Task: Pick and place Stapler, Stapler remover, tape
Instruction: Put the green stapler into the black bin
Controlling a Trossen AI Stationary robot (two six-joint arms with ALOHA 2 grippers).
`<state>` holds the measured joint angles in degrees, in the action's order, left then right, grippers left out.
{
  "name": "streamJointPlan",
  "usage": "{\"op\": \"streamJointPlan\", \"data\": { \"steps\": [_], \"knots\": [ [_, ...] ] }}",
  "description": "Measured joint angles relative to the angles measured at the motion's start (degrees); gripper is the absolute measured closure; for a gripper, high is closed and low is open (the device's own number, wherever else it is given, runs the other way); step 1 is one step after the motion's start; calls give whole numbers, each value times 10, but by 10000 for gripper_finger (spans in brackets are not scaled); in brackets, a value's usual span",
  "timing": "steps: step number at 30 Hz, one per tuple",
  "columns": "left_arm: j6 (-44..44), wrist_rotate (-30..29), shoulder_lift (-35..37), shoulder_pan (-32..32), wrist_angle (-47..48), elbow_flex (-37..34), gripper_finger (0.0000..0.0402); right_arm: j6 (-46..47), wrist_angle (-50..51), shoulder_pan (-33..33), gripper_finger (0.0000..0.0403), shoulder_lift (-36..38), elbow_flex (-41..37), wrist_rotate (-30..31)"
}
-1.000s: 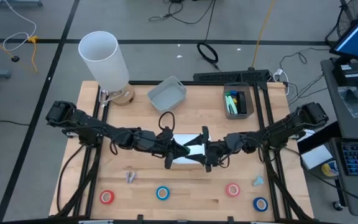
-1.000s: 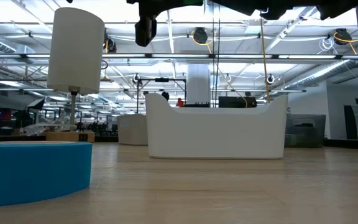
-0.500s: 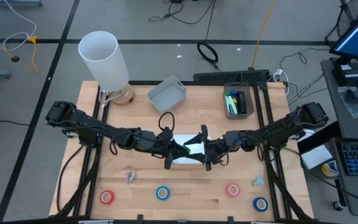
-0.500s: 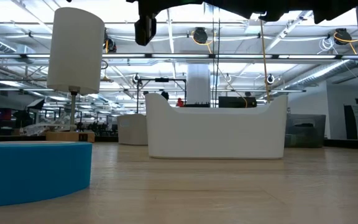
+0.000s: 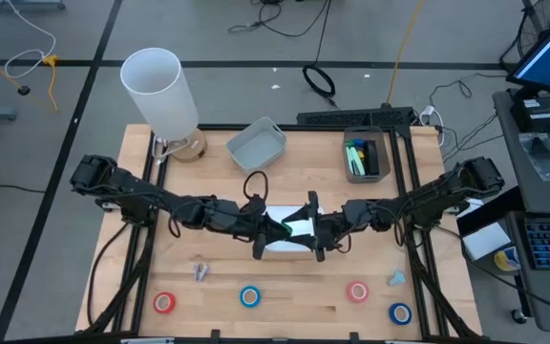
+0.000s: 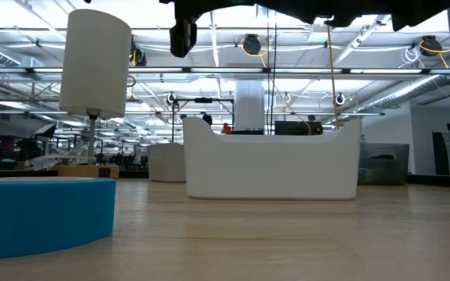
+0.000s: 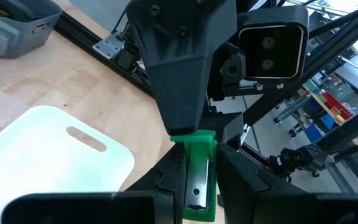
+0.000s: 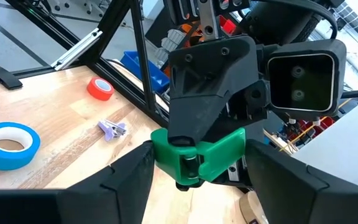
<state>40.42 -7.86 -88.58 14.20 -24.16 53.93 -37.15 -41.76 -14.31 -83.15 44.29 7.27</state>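
A green stapler (image 5: 292, 227) hangs above the white tray (image 5: 283, 247) at the table's middle, where both arms meet. My left gripper (image 7: 194, 171) comes from the left and is shut on it. My right gripper (image 8: 197, 171) faces it from the right, open, with a finger on each side of the stapler (image 8: 197, 155). Two red tape rolls (image 5: 164, 303) (image 5: 356, 291) and two blue ones (image 5: 249, 297) (image 5: 400, 312) lie flat along the near edge. Two stapler removers (image 5: 200, 272) (image 5: 395, 278) lie near them. My left gripper pinches the stapler's long sides (image 7: 197, 186) between its two fingers, coming about level from the table's left and lying along it. The stapler's free end (image 7: 192, 140) sticks out toward my right gripper, lifted clear of the tray. My right gripper's fingers (image 8: 132, 174) stand close against the stapler's sides; I cannot tell whether they touch it.
A grey bin (image 5: 256, 145) and a dark bin with green markers (image 5: 366, 158) stand at the far side. A white cylinder lamp (image 5: 160, 91) stands at the far left corner. Bare wood (image 5: 294, 277) lies between the tray and the tape rolls.
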Motion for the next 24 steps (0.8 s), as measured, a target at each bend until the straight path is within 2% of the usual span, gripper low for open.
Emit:
{"op": "streamJointPlan", "data": {
  "steps": [24],
  "knots": [
    [4,7,0,-8,-1,0,325,-9,-4,-16,249,0,0,4]
  ]
}}
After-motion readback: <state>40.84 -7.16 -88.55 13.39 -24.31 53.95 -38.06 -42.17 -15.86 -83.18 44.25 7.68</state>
